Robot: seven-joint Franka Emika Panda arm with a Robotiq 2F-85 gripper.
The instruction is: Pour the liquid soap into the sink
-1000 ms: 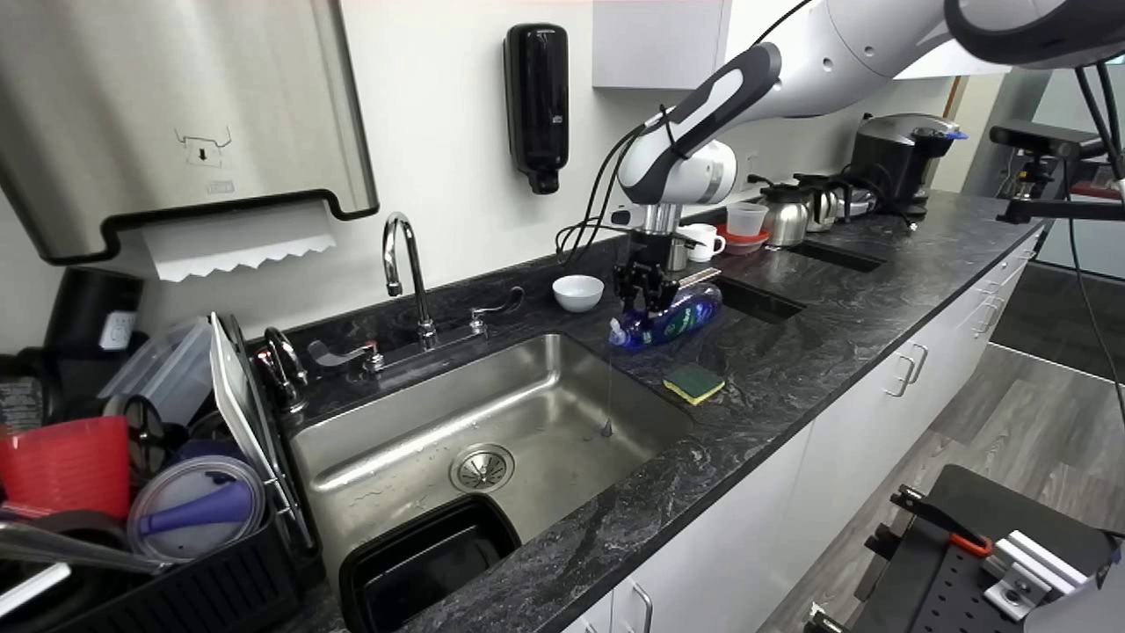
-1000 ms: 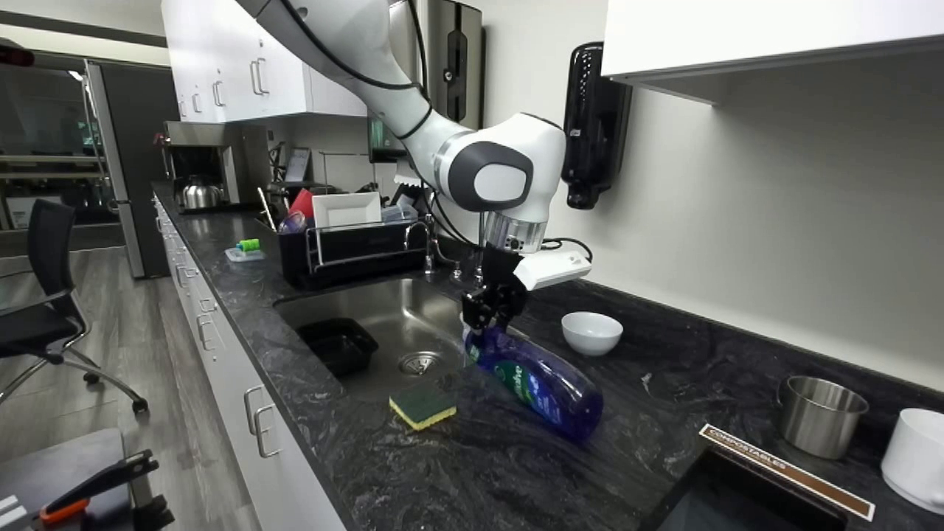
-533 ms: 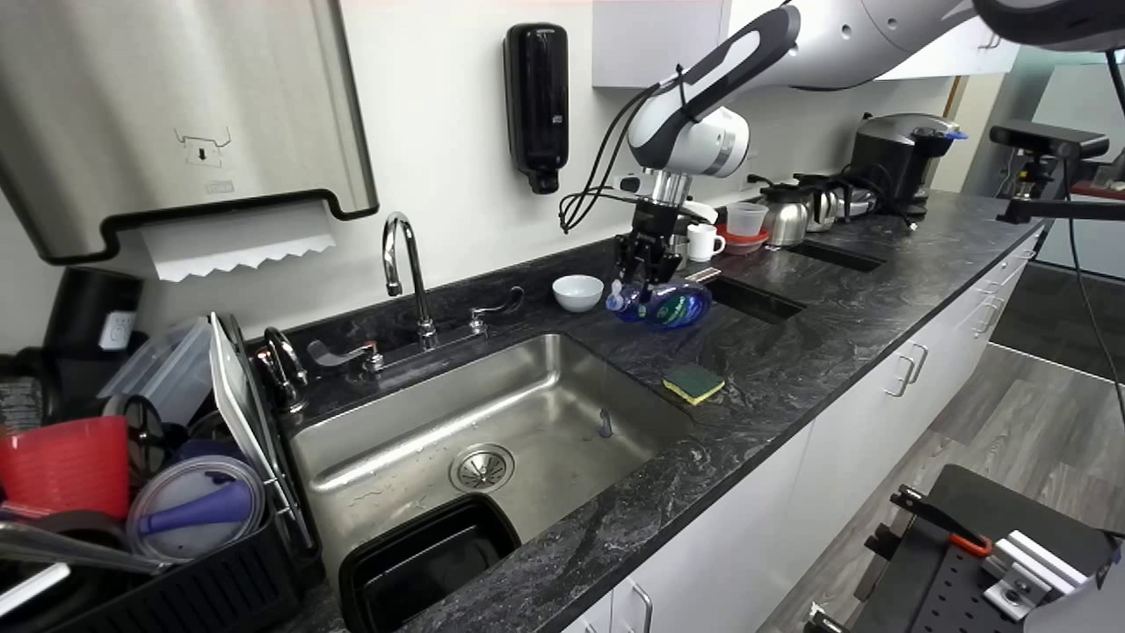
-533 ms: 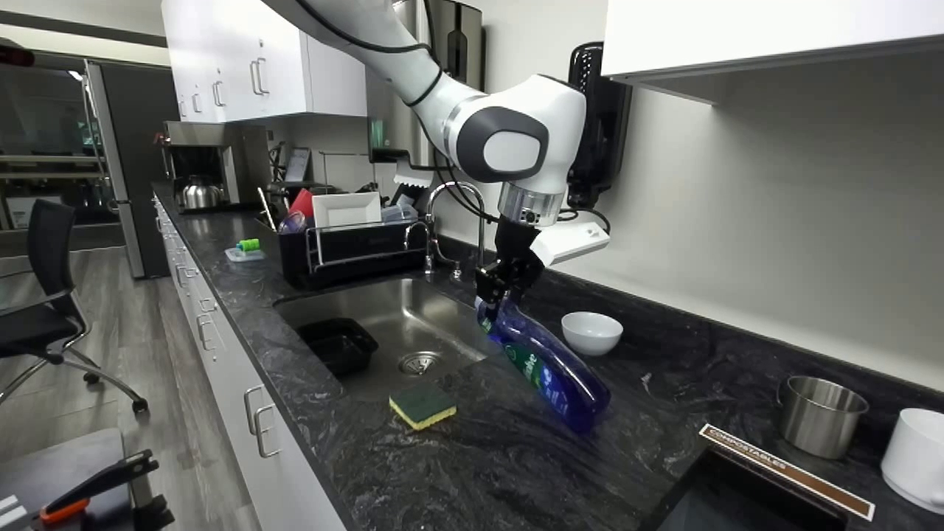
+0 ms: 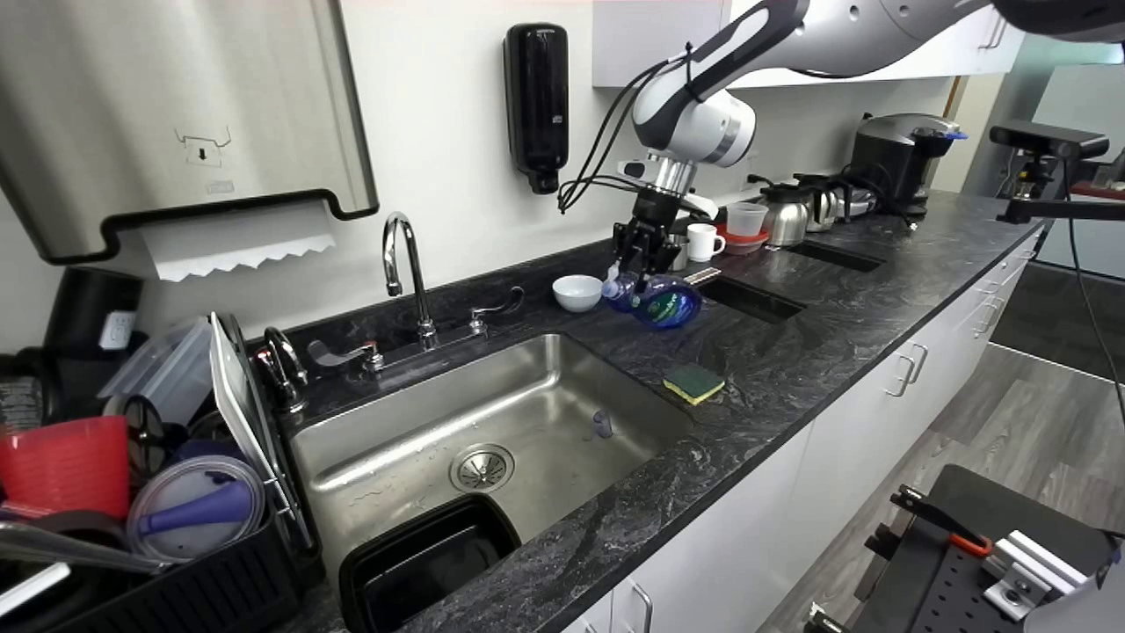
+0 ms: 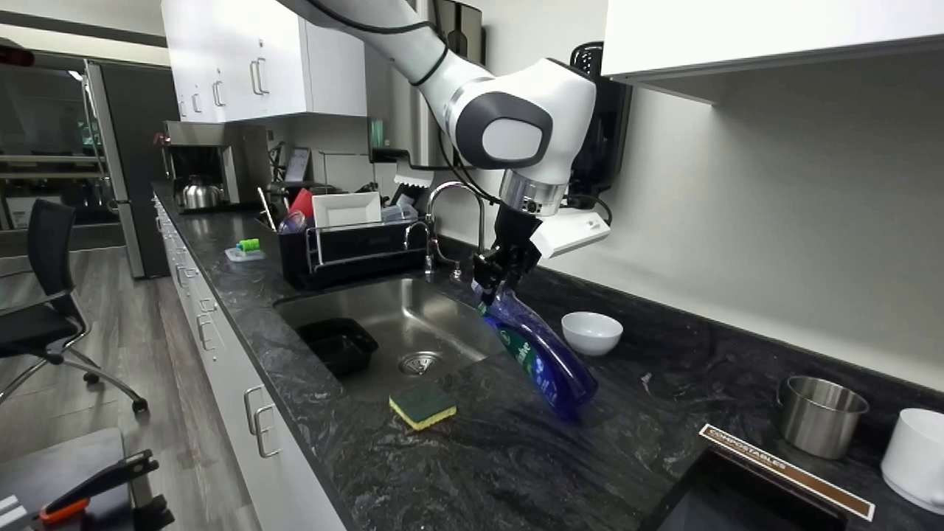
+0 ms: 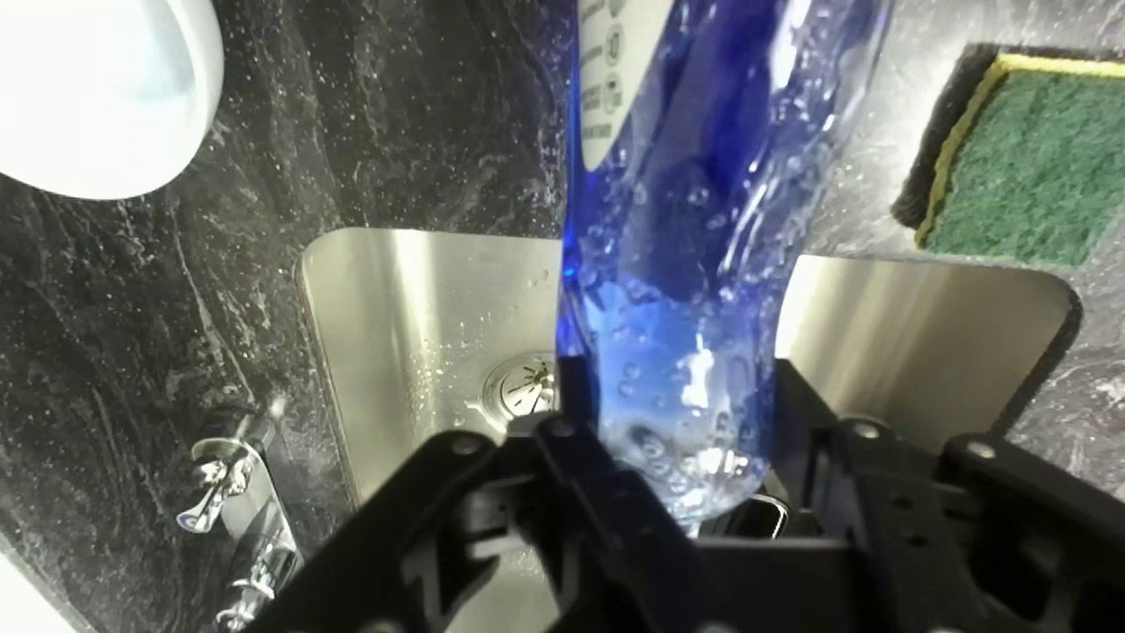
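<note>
The liquid soap, a clear bottle of blue liquid (image 5: 670,303) with a green and blue label, is tilted in my gripper (image 5: 640,272). In an exterior view its base (image 6: 571,394) hangs low over the counter and its cap end is higher, toward the sink (image 6: 402,317). The gripper (image 6: 489,291) is shut around the bottle near its neck. In the wrist view the bottle (image 7: 694,220) stands between the two fingers (image 7: 672,396); its cap is hidden there. The steel sink (image 5: 404,475) has a small bluish puddle (image 5: 602,424) on its floor.
A white bowl (image 5: 577,293) stands behind the bottle, near the wall. A green and yellow sponge (image 5: 693,383) lies at the sink's edge. A black tub (image 5: 431,558) sits in the sink. The faucet (image 5: 413,281) and a full dish rack (image 5: 220,563) stand beyond.
The gripper has lifted and tipped the bottle so its cap end is higher. A thin stream from the cap into the sink no longer shows. The bluish mark in the sink has changed shape.
</note>
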